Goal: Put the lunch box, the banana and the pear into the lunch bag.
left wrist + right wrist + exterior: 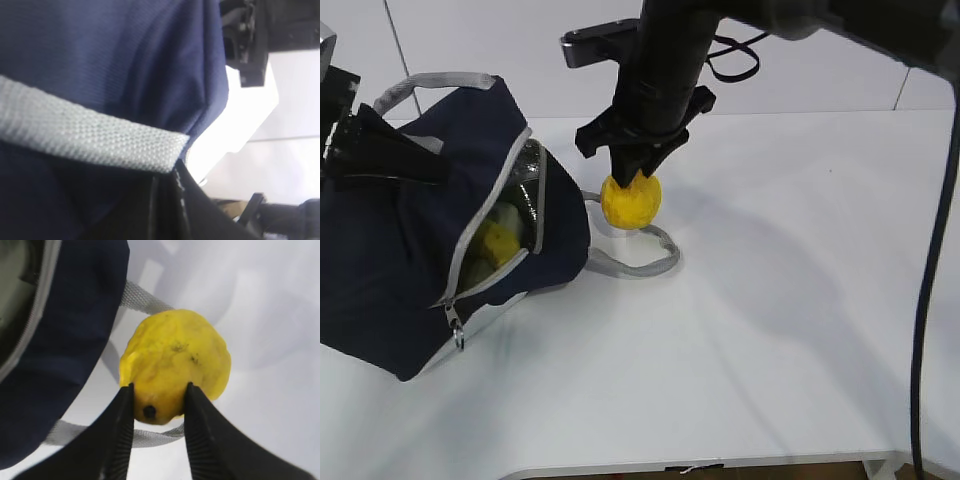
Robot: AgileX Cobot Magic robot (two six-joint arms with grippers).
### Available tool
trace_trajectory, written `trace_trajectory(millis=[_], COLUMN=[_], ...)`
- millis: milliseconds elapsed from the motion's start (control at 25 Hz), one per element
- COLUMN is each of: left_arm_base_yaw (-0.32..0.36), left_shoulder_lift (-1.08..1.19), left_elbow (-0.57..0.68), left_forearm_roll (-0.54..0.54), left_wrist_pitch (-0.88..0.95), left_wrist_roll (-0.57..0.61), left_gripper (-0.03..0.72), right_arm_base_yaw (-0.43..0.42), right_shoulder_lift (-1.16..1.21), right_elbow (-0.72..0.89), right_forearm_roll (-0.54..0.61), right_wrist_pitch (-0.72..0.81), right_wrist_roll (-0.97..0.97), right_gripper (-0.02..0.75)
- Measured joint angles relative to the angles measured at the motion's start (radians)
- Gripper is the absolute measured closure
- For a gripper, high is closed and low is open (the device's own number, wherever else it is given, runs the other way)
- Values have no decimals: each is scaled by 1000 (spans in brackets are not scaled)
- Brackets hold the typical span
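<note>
The navy lunch bag [390,260] lies at the left with its zipper open and foil lining showing. Inside it I see the yellow banana [498,243]. A pale shape beside the banana may be the lunch box; I cannot tell. My left gripper [430,165] is shut on the bag's upper fabric by the grey handle [90,135]. The orange-yellow pear [632,203] sits just right of the bag mouth, over the lower handle loop [640,262]. My right gripper [159,390] comes down from above and is shut on the pear [175,360], a finger on each side of the stem hole.
The white table [790,300] stretches right and toward the front edge. The right arm's black cable [925,300] hangs along the right side. The bag's zipper ring pull [456,335] dangles near its lower front corner.
</note>
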State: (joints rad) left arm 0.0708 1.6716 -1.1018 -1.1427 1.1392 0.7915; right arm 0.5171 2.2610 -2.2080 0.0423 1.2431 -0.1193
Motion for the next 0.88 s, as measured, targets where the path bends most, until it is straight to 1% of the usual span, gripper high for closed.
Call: trace_trajectory(millis=[200, 360, 560, 760, 880], left_arm_base_yaw=[0, 0, 0, 0, 0], left_shoulder_lift=[0, 0, 0, 0, 0], left_elbow=[0, 0, 0, 0, 0], left_forearm_roll=[-55, -61, -64, -68, -88], left_wrist_pitch=[-6, -10, -12, -12, -6], left_wrist_roll=[0, 0, 0, 0, 0], left_gripper=[697, 697, 697, 697, 697], right_arm_base_yaw=[0, 0, 0, 0, 0], right_shoulder_lift=[-66, -129, -200, -229, -234], right_elbow=[-2, -2, -2, -4, -4], right_forearm_roll=[0, 0, 27, 33, 41], right_wrist_pitch=[2, 5, 9, 12, 13], right_wrist_roll=[0, 2, 2, 10, 16], right_gripper=[476, 477, 477, 477, 477])
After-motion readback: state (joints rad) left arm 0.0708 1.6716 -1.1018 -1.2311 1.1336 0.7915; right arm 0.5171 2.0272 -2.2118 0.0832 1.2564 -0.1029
